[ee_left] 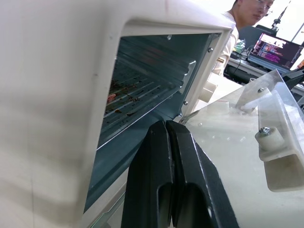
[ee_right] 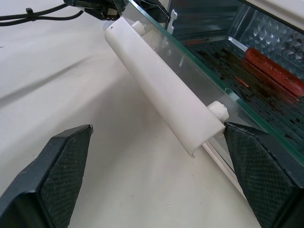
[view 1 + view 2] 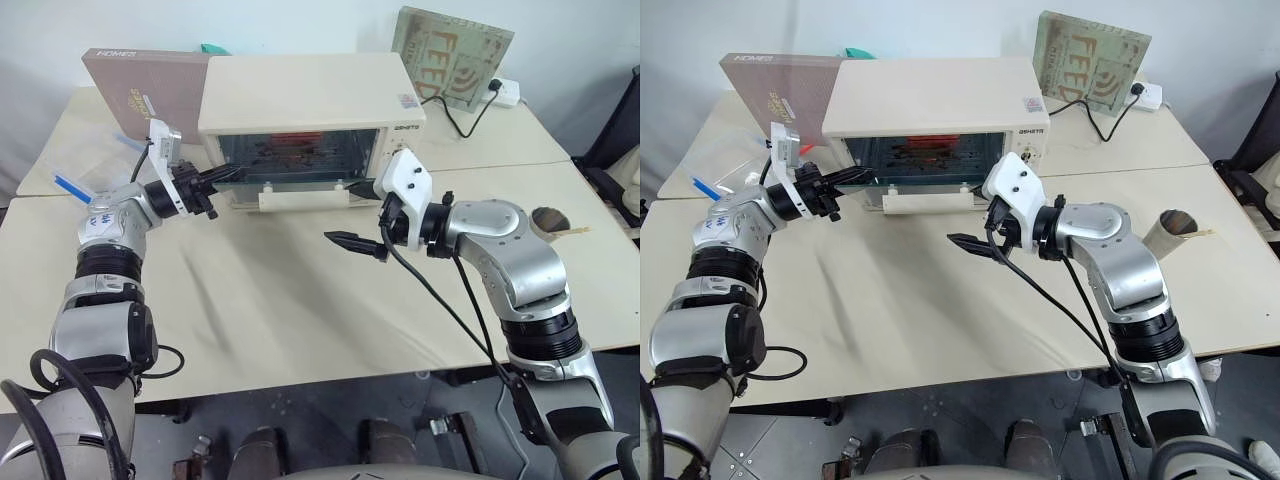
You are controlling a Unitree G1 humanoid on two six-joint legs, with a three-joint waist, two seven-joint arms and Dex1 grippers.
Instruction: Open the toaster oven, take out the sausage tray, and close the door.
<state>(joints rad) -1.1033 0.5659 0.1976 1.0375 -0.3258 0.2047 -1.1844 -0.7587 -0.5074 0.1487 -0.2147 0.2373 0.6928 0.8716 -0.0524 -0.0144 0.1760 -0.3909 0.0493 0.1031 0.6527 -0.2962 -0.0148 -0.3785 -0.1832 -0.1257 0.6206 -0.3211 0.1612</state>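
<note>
Toaster oven (image 3: 310,100) on the table (image 3: 300,300), door (image 3: 300,188) only partly open — sausage tray (image 2: 247,71) still inside. Left gripper (image 3: 225,176), fingers together, at the door's left edge; right gripper (image 3: 362,215) spread wide beside the handle (image 2: 161,90).

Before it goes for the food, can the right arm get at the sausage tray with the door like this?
Probably not. The door is only partly open, still blocking the oven mouth, and the tray sits just inside. The right gripper is open, by the door's handle, but the door must open further first.
</note>
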